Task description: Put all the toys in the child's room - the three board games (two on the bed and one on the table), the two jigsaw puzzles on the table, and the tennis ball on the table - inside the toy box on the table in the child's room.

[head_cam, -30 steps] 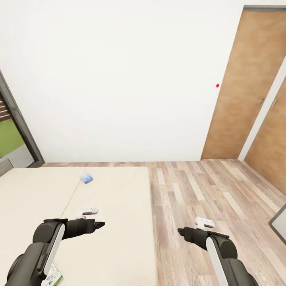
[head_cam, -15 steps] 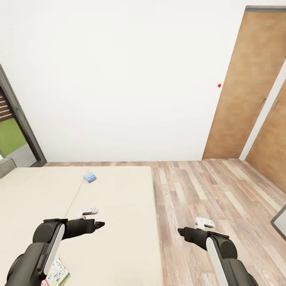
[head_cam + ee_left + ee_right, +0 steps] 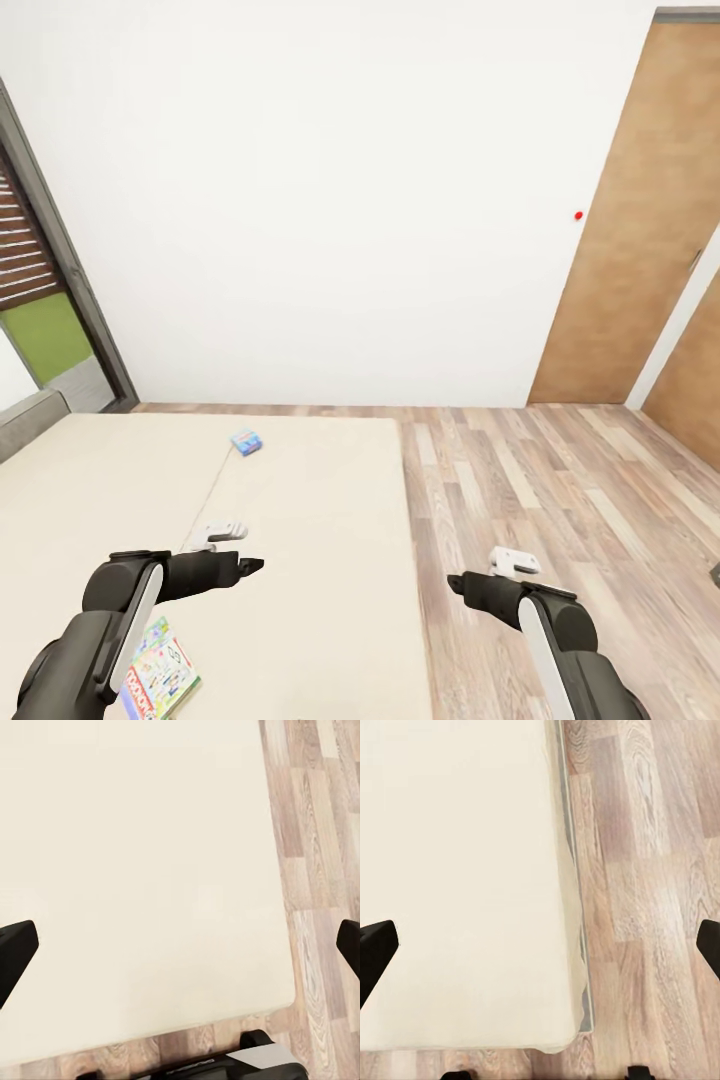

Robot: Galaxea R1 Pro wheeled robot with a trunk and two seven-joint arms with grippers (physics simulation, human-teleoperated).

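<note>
The cream bed takes up the left half of the head view. A small blue board game lies far back on it. A second board game, green-edged with a busy printed lid, lies on the bed's near left, partly behind my left forearm. My left gripper hovers open over the bed with nothing between its fingers. My right gripper is open and empty, just off the bed's right edge above the floor. The table, toy box, jigsaw puzzles and tennis ball are out of view.
Wood-plank floor runs along the bed's right side to a white wall. Brown doors stand at the far right. A dark-framed window or door is at the far left, with a grey padded edge below it.
The camera has turned left, so the whole scene has slid right. More of the near board game now shows beside my left arm. Both arms keep their pose.
</note>
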